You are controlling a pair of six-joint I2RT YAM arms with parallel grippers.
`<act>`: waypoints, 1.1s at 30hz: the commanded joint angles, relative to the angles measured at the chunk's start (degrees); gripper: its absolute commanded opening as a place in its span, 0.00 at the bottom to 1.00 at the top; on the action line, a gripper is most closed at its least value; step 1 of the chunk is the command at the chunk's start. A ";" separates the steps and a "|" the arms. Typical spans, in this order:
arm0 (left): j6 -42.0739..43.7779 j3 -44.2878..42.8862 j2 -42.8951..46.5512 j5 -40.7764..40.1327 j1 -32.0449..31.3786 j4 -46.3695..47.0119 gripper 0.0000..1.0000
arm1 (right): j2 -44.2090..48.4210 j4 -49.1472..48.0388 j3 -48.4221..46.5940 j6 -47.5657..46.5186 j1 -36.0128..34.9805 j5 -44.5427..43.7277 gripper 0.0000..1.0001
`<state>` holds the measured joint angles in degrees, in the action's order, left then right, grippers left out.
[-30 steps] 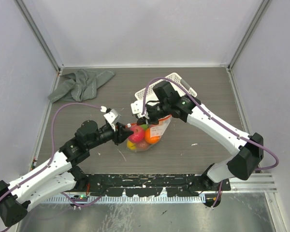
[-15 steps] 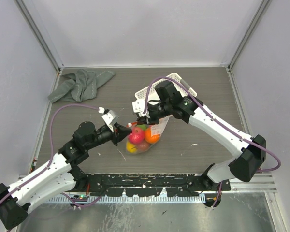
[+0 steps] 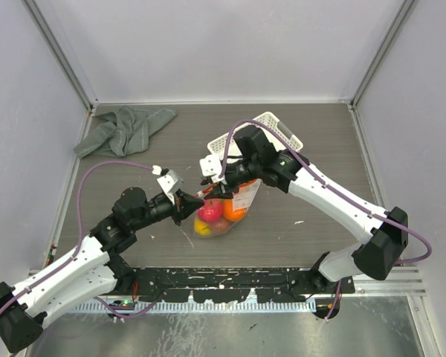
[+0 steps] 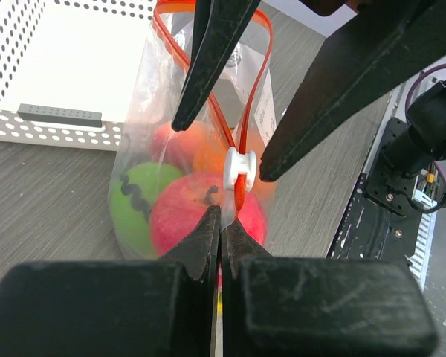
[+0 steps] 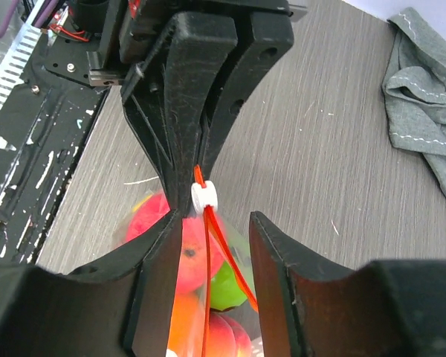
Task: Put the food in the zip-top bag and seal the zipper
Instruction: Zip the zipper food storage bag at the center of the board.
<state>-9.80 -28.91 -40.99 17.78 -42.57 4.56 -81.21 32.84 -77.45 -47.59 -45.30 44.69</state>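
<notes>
Our white-and-black left arm (image 3: pixel 82 260) reaches from the lower left toward frame centre. Its black two-finger left pincer (image 4: pixel 221 216) is pinched tight on the orange-red plastic zipper (image 4: pixel 238 169). Our white-and-black right arm (image 3: pixel 334 201) bends in from the lower right. The black right pincer (image 5: pixel 214 219) faces the left one, tips close, jaws parted.

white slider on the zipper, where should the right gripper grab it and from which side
Pinch the white slider across its two lobes, one each side of the zipper strip. Probably come along the strip from the open-mouth end: the left gripper clamps the strip on the other side.
</notes>
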 commanded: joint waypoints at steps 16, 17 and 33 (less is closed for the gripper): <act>0.00 0.00 -0.57 2.15 0.32 6.45 0.00 | -1.55 -1.91 -3.33 0.83 -1.19 2.86 0.43; -0.02 -0.09 -0.58 2.15 0.29 6.39 0.00 | -1.64 -1.91 -3.47 0.79 -1.27 3.08 0.41; -0.02 0.74 0.17 1.71 0.33 6.87 0.00 | -1.31 2.25 -5.40 0.96 -1.28 -1.09 0.09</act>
<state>-9.82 -28.12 -41.60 18.87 -42.54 7.05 -83.68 34.79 -79.46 -47.03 -46.39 44.36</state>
